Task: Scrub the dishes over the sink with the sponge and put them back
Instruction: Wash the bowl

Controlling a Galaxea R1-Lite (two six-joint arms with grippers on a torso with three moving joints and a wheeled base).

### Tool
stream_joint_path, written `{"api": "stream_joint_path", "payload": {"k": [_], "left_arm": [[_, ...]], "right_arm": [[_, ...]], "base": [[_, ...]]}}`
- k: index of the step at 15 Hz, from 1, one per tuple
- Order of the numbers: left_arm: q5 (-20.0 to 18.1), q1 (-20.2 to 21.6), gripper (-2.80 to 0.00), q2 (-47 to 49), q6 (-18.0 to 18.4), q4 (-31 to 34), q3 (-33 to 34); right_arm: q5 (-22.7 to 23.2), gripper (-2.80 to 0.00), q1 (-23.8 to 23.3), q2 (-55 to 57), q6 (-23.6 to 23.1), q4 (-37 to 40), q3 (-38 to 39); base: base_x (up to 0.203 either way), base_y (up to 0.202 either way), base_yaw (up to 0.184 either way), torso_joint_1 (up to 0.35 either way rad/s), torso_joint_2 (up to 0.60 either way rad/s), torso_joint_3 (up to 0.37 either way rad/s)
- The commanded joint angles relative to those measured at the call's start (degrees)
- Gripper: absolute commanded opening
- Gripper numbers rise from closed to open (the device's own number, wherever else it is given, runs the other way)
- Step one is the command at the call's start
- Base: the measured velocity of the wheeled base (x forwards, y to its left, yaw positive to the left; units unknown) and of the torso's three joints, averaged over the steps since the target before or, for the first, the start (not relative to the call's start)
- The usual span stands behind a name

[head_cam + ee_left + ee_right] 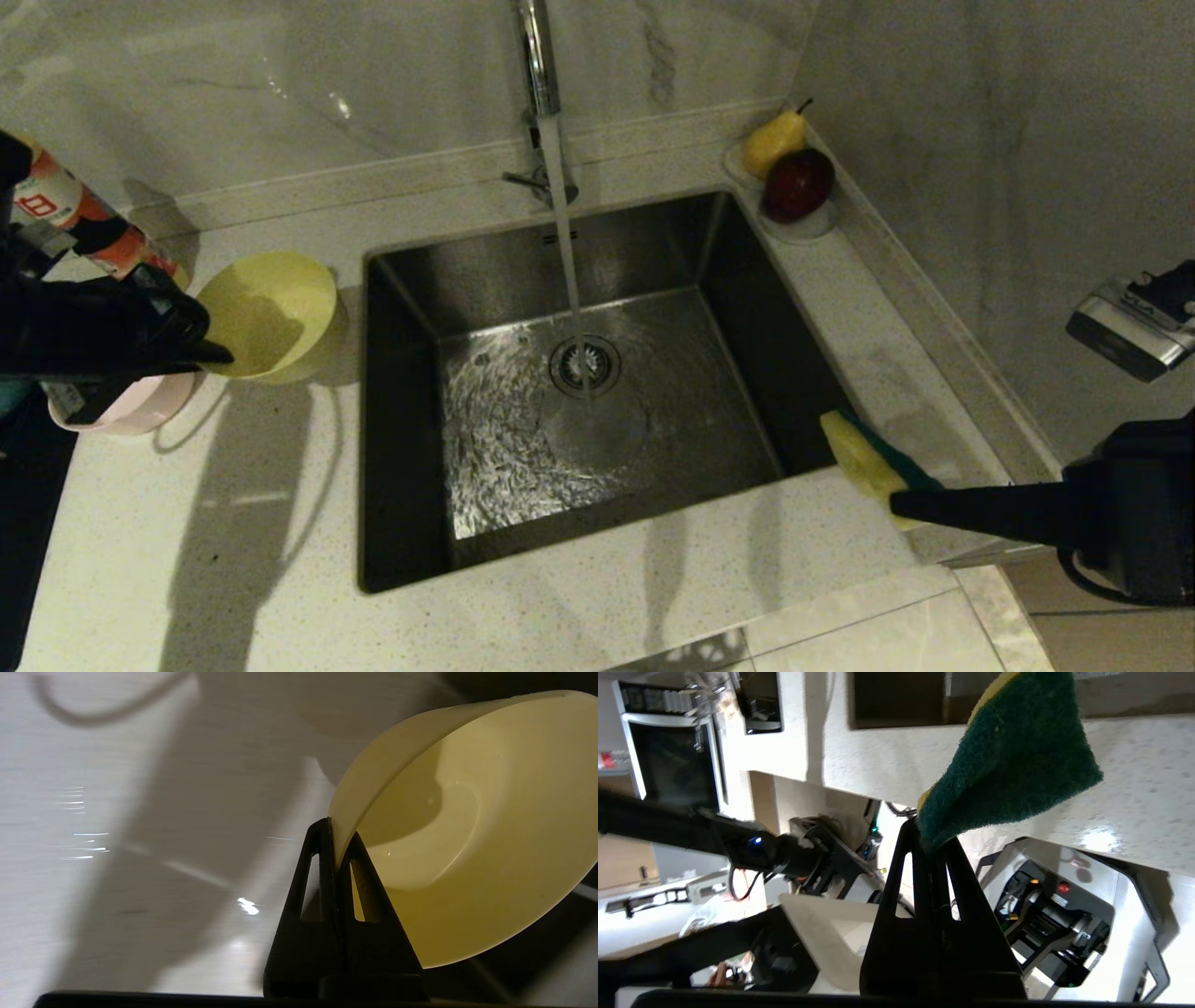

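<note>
At frame left, the left pincer (219, 353) grips the yellow bowl (271, 313) by its rim, tilted above the desk (579, 597). At lower right, the right pincer (898, 505) clamps the sponge (873, 457) beside the sink (597, 392)

You are facing a sink (597, 392) set into a counter (280, 560) that meets a wall behind and another on the right. The faucet (541, 84) stands behind the sink's back edge, and its water falls onto the drain strainer (585, 366) in the middle of the basin. Left of the sink, your left gripper (210, 353) holds a tilted bowl (271, 313) by its rim above the counter. Another bowl (131, 406) sits just beside it, nearer you, partly under the arm. In the back right corner a dish (794, 224) carries two fruits. At the sink's front right corner, your right gripper (901, 504) holds the sponge (868, 457).
</note>
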Motion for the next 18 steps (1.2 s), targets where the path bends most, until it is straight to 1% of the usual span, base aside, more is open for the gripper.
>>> {"api": "stream_joint_path", "payload": {"k": [1,2,3,5,6,7,8,11,16,18], "left_arm": [[1.5,-6.2,-2.8,4.6,-3.0,0.6,-5.4],[3.1,-8.8,-2.8,5.7,-3.6,0.7,-6.5],[5.6,-12.3,-2.8,7.2,-4.4,0.6,-7.8],[13.1,-18.9,-2.8,12.5,-5.4,0.9,-12.1],[15.8,-21.4,-2.8,14.8,-5.5,1.3,-14.0],[17.6,-23.7,-2.8,17.0,-5.6,2.0,-16.4],[18.4,-25.7,-2.8,18.8,-5.6,2.7,-18.3],[19.0,-29.2,-2.8,22.9,-5.4,3.0,-21.6],[19.3,-32.0,-2.8,27.7,-3.2,3.1,-27.6],[19.3,-32.9,-2.8,28.7,-3.2,2.9,-28.2]], "right_arm": [[1.2,-2.8,0.3,-1.2,0.3,0.1,0.1],[1.6,-2.8,0.3,-1.2,0.3,0.1,0.1],[1.7,-2.8,0.3,-1.3,0.3,0.1,0.1],[1.7,-2.8,0.2,-1.9,0.2,0.1,0.1],[1.6,-2.8,0.2,-2.6,0.3,0.1,0.1],[1.7,-2.8,0.3,-3.4,0.2,0.1,0.1],[1.9,-2.8,0.3,-4.1,0.2,0.1,0.0],[2.1,-2.8,0.3,-4.4,0.1,0.0,0.0],[2.0,-2.8,0.3,-3.8,0.1,0.0,-0.3],[2.0,-2.8,0.3,-4.1,0.1,0.0,-0.4]], "base": [[0.0,0.0,0.0,0.0,0.0,0.0],[0.0,0.0,0.0,0.0,0.0,0.0],[0.0,0.0,0.0,0.0,0.0,0.0],[0.0,0.0,0.0,0.0,0.0,0.0],[0.0,0.0,0.0,0.0,0.0,0.0],[0.0,0.0,0.0,0.0,0.0,0.0],[0.0,0.0,0.0,0.0,0.0,0.0],[0.0,0.0,0.0,0.0,0.0,0.0],[0.0,0.0,0.0,0.0,0.0,0.0],[0.0,0.0,0.0,0.0,0.0,0.0]]}}
